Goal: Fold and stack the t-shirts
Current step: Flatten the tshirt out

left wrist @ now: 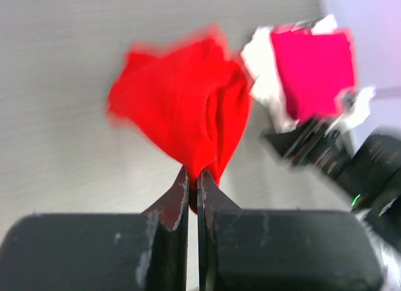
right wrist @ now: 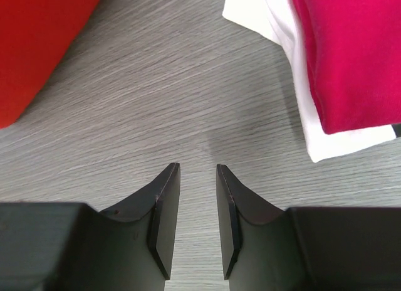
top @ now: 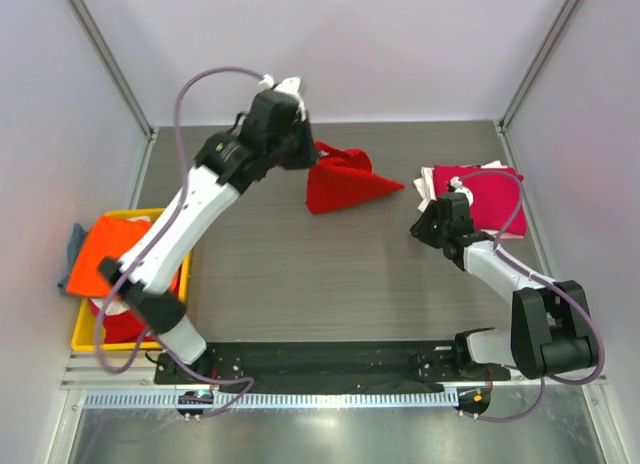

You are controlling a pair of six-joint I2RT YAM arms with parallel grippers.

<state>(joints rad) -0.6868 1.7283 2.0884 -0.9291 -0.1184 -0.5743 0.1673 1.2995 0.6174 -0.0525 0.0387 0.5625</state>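
Bright red cotton t-shirt is bunched near the far middle of the grey wood-grain desk, gathered to a peak at its left end and fanning out to a point on the right. The left gripper meets it at that peak. In the left wrist view the black fingers are clenched together on a pinch of the red cloth, which spreads out beyond the tips, blurred at its edges. Whether the whole shirt is off the desk cannot be told.

At the far right of the desk a folded magenta-pink t-shirt rests on top of a folded white t-shirt, whose edges stick out beneath it on the left side. The right gripper hangs just beside this stack, between it and the red shirt. In its own camera the fingers stand released with a narrow gap, nothing between them, over bare desk, with the white shirt and magenta shirt to the upper right and red cloth to the upper left.

A yellow plastic crate sits at the desk's left edge, holding an orange t-shirt draped over its rim and a darker red t-shirt below it.
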